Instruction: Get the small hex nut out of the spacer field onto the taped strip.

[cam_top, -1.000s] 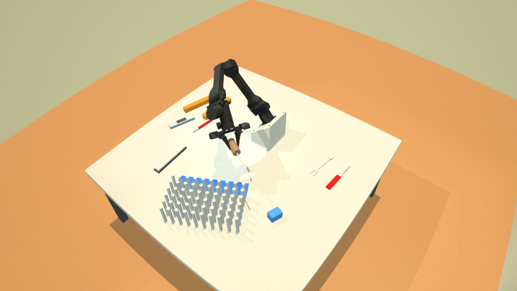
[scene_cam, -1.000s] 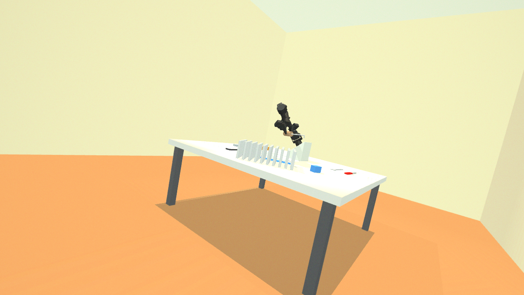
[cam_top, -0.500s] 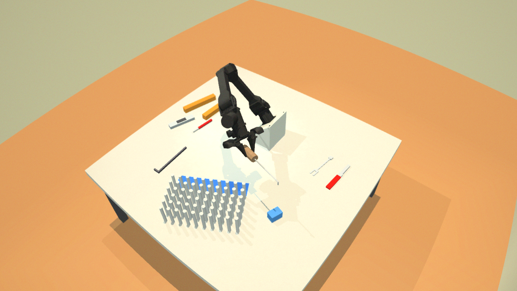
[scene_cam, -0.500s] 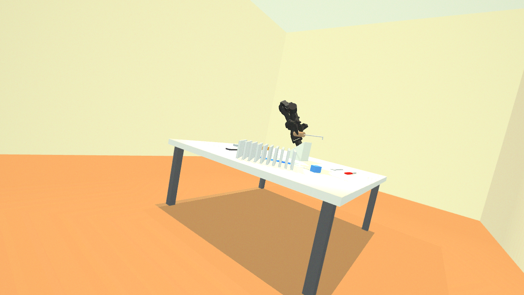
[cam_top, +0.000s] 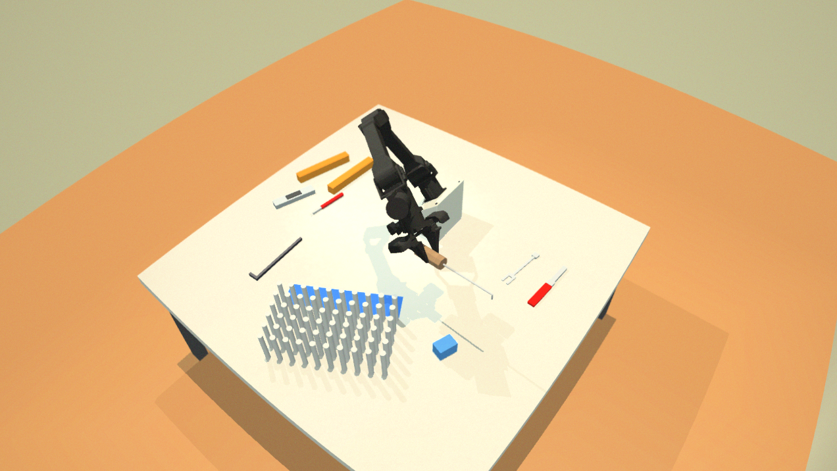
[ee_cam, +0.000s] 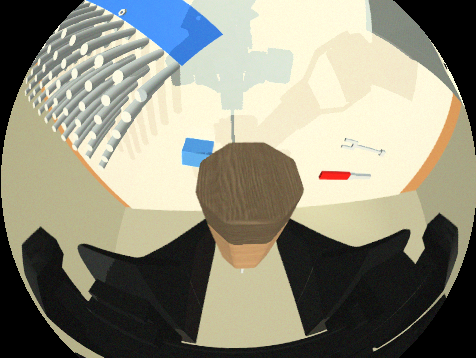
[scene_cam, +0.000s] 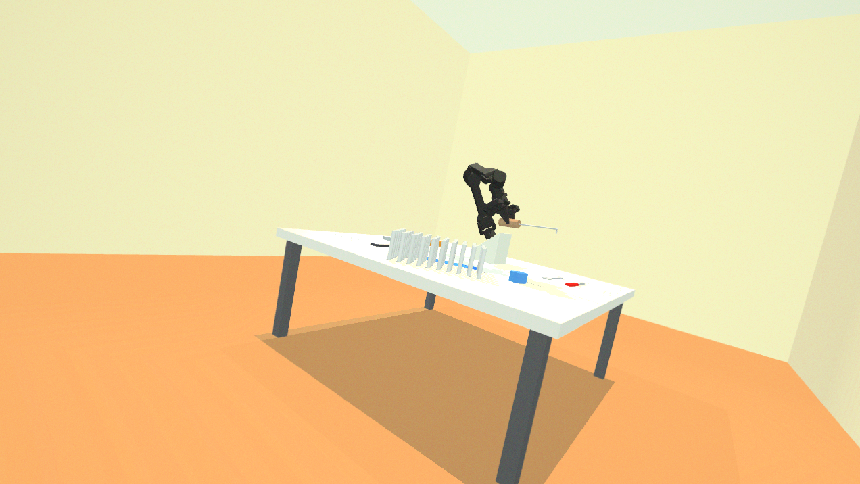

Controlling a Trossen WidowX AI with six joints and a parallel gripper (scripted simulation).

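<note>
My gripper [cam_top: 431,255] [scene_cam: 512,221] [ee_cam: 245,222] is shut on the wooden handle of the hook tool [cam_top: 436,259] [scene_cam: 504,222] [ee_cam: 250,185]. It holds the tool high above the table, right of the spacers in the top view, its thin shaft and small bent tip pointing away over the table. The metal spacers [cam_top: 383,365] [scene_cam: 481,261] [ee_cam: 161,80] stand upright in rows. The blue taped strip [cam_top: 399,305] [ee_cam: 200,37] lies along their front. The small hex nut [ee_cam: 122,12] lies on the strip near its spacer-side edge in the wrist view; I cannot make it out in the top and exterior views.
A blue block [cam_top: 445,347] [scene_cam: 518,277] [ee_cam: 197,152] sits right of the spacers. A forked tool [cam_top: 520,269] and a red-handled tool [cam_top: 539,295] lie farther right. A black angled bar [cam_top: 278,257] lies left. Orange bars [cam_top: 322,166] [cam_top: 350,174], a grey tool and a red screwdriver lie behind.
</note>
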